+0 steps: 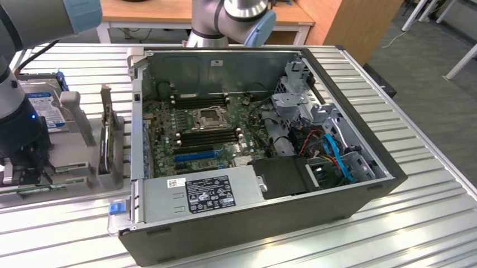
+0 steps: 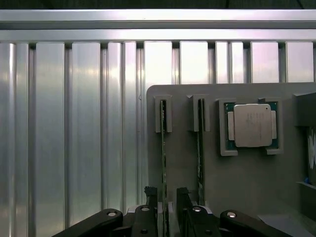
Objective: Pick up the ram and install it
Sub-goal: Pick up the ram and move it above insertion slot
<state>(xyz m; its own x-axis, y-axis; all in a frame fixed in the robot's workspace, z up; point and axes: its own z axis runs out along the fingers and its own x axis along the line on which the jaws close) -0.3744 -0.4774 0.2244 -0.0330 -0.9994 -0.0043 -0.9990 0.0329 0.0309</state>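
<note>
Where the slatted metal table (image 1: 417, 184) reaches the exterior view's left, the robot arm comes down over a gray holder (image 2: 237, 192). Its claw (image 2: 166, 197) hangs low there with the two fingers (image 2: 150, 197) spread apart. From the wrist, the ram (image 2: 163, 148) is a thin green strip standing on edge in one slot of that holder. It runs straight into the gap between the fingers, with one finger on each side. Neither finger visibly presses on it, so it is straddled rather than clamped. A second stick (image 2: 200, 148) stands in the neighbouring slot, just beside the first and outside the claw. Past that stick, a square silver processor (image 2: 252, 125) lies flat in its own recess. A hard drive (image 1: 44, 109) with a blue-white label sits at the far part of the holder. To the right of the holder, the open computer case (image 1: 261, 240) lies on its side with its motherboard (image 1: 198, 131) exposed. The processor socket (image 1: 206, 118) sits mid-board, and a labelled power supply (image 1: 205, 192) fills the near edge.
</note>
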